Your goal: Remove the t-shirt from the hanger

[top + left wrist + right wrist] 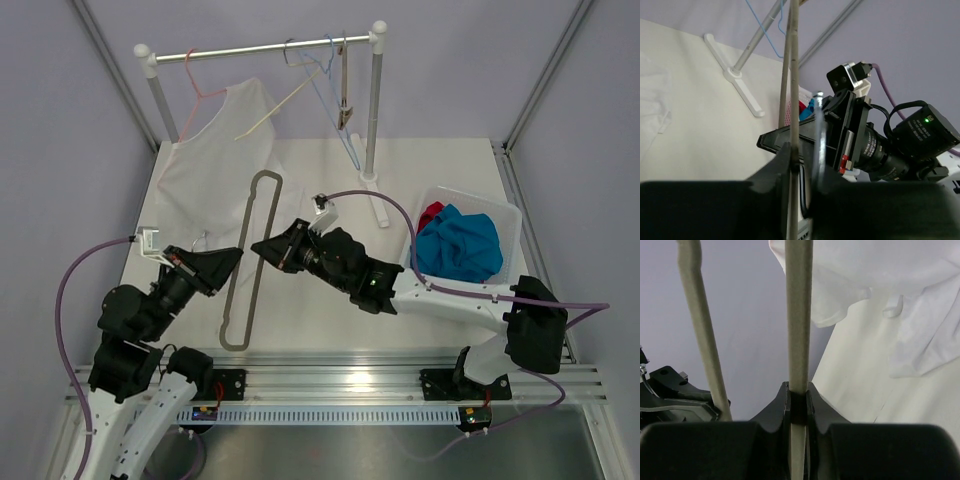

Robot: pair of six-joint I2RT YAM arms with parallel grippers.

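A grey-beige loop hanger (266,175) stretches across the table middle, tilted. My right gripper (258,245) is shut on one of its bars, seen clamped in the right wrist view (797,395) on the hanger (799,315). My left gripper (238,254) reaches the hanger from the left. In the left wrist view (802,160) the thin hanger bar (791,75) rests against the left finger, with a gap to the other. The white t-shirt (215,165) hangs at the far left, on the pink hanger on the rail, off the loop hanger. It also shows in both wrist views (650,105) (880,270).
A clothes rack rail (260,48) spans the back, holding a pink hanger (195,100) and a blue wire hanger (335,100). Its right post (372,110) stands on a white foot (378,205). A white bin (505,215) with blue and red clothes sits at right.
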